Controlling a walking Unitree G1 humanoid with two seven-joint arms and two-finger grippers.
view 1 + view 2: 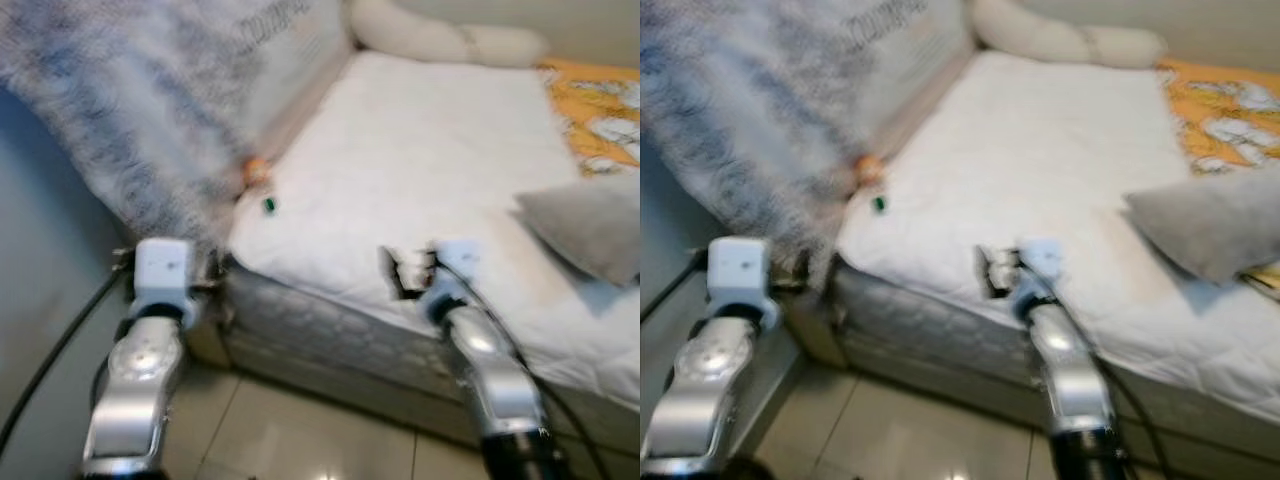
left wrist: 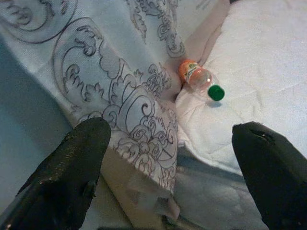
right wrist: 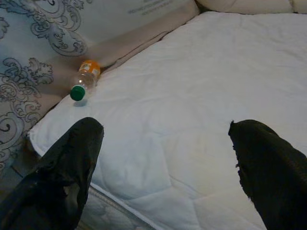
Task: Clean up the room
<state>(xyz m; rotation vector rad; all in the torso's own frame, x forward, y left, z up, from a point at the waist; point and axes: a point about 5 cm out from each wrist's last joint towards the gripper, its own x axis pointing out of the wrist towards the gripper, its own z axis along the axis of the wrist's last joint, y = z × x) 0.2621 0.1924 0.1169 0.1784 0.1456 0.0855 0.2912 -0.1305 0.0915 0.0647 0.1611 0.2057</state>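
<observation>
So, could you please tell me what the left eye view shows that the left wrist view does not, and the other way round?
Left eye view: the grey pillow, the orange patterned cloth, the long cream bolster, the tiled floor and the right end effector over the mattress edge.

Left wrist view: the grey scrollwork on the fabric in sharp detail, and the left end effector with its fingers spread wide.

Both: the plastic bottle with green cap and orange label, lying at the white mattress edge.

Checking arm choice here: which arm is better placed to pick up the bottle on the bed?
Probably the left. The bottle lies at the mattress edge by the patterned cover, ahead of the open left tool; the open right tool sits further toward the middle.
</observation>
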